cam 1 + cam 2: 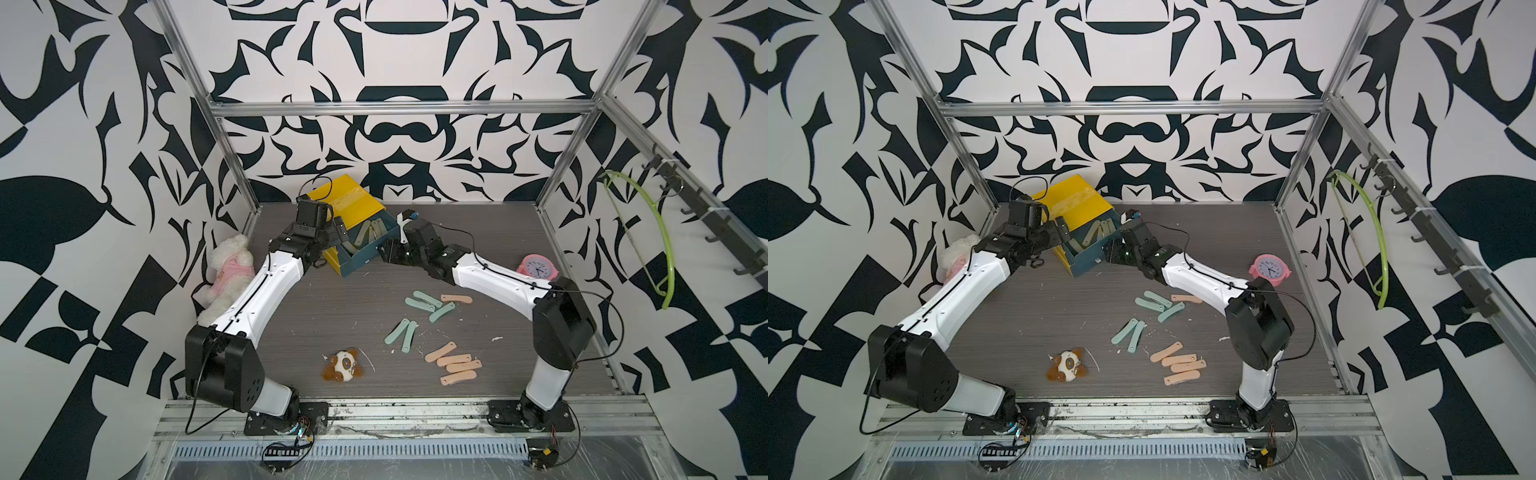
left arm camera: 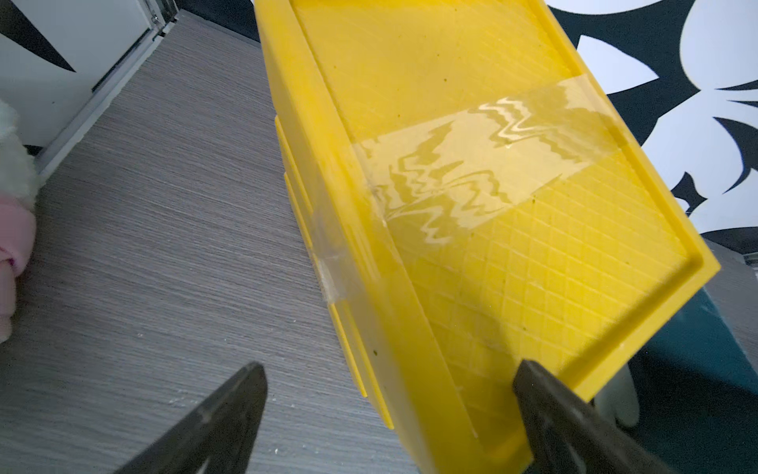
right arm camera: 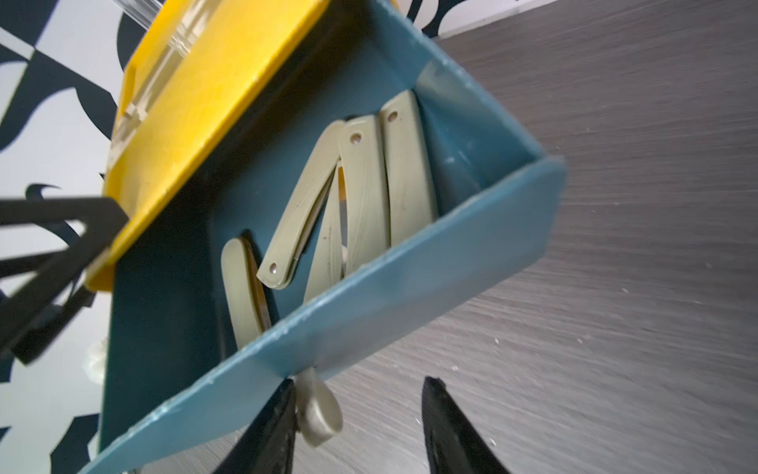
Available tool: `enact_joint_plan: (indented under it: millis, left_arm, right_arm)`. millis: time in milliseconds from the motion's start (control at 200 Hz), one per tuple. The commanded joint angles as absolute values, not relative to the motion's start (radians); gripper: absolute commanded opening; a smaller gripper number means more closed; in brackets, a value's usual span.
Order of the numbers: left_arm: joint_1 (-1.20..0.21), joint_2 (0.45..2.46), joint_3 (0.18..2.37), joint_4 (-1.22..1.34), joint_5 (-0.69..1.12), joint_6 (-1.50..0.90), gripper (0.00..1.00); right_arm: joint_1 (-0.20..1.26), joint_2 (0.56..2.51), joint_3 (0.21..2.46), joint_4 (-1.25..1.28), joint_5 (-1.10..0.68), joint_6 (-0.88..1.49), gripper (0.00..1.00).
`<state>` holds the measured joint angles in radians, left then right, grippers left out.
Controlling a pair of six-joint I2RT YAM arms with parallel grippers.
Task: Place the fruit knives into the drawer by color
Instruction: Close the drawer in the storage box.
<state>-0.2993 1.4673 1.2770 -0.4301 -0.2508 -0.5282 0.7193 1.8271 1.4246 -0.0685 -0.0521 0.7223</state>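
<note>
Drawer: I see the blue drawer [image 1: 358, 261] standing open at the far left-centre of the table [image 1: 324, 316], slid out toward the near right from its yellow case [image 1: 353, 199].
Olive knives: five that I can count lie inside the drawer [image 3: 410, 295], some crossing and overlapping; this group [image 3: 365, 184] shows best in the right wrist view.
Teal knives: all on the table right of centre, nearer than the drawer. Three lie bunched together [image 1: 424, 301] and two side by side a little nearer [image 1: 402, 333].
Peach knives: one [image 1: 456, 298] lies just right of the teal bunch. Four more [image 1: 456, 365] lie close together, near and right, with some touching.
Left gripper: spread wide [image 2: 389, 365] at the left near corner of the case. One finger hangs over the bare table and the other over the case top; I cannot tell whether either touches.
Right gripper: fingers apart [image 3: 360, 381] at the drawer's front wall, well above the table. A small pull tab [image 3: 320, 414] on that wall sits against one finger, with a clear gap to the other, so I see nothing pinched.
Other things: brown-and-white plush toy [image 1: 343, 365] near centre, white plush dog [image 1: 228, 270] at the far left, pink clock [image 1: 539, 269] at the right, green hanger [image 1: 660, 241] on the right wall.
</note>
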Motion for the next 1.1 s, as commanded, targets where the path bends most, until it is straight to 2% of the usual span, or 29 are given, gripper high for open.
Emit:
enact_joint_plan:
  millis: [0, 450, 735, 935, 1100]
  left_arm:
    - [-0.299, 1.485, 1.236, -0.471, -0.216, -0.523, 0.99]
    - [-0.299, 1.489, 1.197, -0.453, -0.172, -0.541, 1.0]
    - [-0.299, 1.486, 1.175, -0.441, -0.15, -0.551, 1.0]
    - [-0.299, 1.477, 1.175, -0.437, -0.152, -0.552, 0.99]
    - [-0.295, 1.473, 1.174, -0.43, -0.146, -0.552, 0.99]
  right_arm:
    - [0.714, 1.857, 1.489, 0.027, -0.052, 0.769, 0.51]
    - [0.713, 2.022, 1.596, 0.141, -0.049, 0.891, 0.53]
    - [0.713, 2.033, 1.602, 0.162, -0.055, 0.9, 0.54]
    - [0.726, 1.908, 1.448, 0.234, -0.06, 0.908, 0.56]
    - [0.739, 1.84, 1.292, 0.309, -0.056, 0.968, 0.51]
